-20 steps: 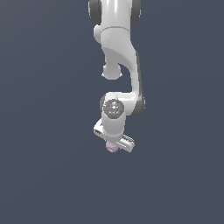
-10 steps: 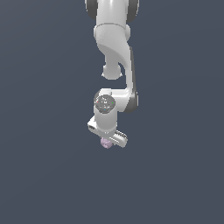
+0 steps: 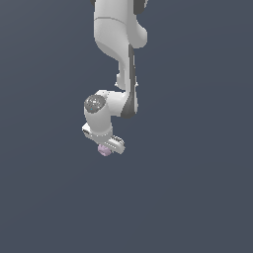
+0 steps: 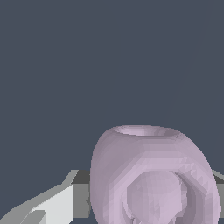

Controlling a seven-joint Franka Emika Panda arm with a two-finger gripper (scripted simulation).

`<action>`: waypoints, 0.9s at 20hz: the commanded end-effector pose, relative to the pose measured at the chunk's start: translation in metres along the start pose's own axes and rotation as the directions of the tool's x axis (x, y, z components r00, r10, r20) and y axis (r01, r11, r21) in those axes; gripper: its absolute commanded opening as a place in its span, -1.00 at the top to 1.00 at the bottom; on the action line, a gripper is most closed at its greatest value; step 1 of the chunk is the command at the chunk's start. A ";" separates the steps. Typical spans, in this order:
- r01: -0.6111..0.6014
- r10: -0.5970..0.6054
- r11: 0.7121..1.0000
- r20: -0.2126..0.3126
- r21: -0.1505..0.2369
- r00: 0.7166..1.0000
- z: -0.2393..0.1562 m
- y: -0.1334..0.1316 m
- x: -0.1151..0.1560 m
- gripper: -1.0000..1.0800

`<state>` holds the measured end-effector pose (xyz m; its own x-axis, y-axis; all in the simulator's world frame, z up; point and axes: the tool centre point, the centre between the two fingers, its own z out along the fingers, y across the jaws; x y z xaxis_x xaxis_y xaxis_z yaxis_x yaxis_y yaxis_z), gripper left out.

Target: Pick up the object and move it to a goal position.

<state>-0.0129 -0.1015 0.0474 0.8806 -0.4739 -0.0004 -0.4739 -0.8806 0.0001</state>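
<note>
The object [image 3: 103,150] is a small pale pink-lilac rounded lump, seen just under the white hand in the exterior view. In the wrist view the object [image 4: 153,175] fills the lower right, with a ring-like rim and a rounded hollow on its face. My gripper [image 3: 105,147] is shut on it; one white finger [image 4: 52,205] shows beside the lump, the other shows in part at the right edge. The arm hangs from above, with the hand left of centre in the exterior view.
A plain dark blue-grey surface [image 3: 197,197] lies all around. No goal marker shows in either view.
The arm has swung toward the exterior view's left and the hand has risen a little, carrying the object with it.
</note>
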 end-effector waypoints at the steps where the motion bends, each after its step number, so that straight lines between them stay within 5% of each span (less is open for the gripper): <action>1: 0.000 0.000 1.000 0.000 0.000 1.000 -0.002 0.029 -0.004 1.00; 10: -0.001 0.001 1.000 0.000 0.000 1.000 -0.007 0.114 -0.011 1.00; 18: 0.000 0.000 1.000 0.000 0.000 1.000 -0.009 0.146 -0.012 1.00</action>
<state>-0.0915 -0.2221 0.0560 0.8793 -0.4762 -0.0002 -0.4762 -0.8793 0.0003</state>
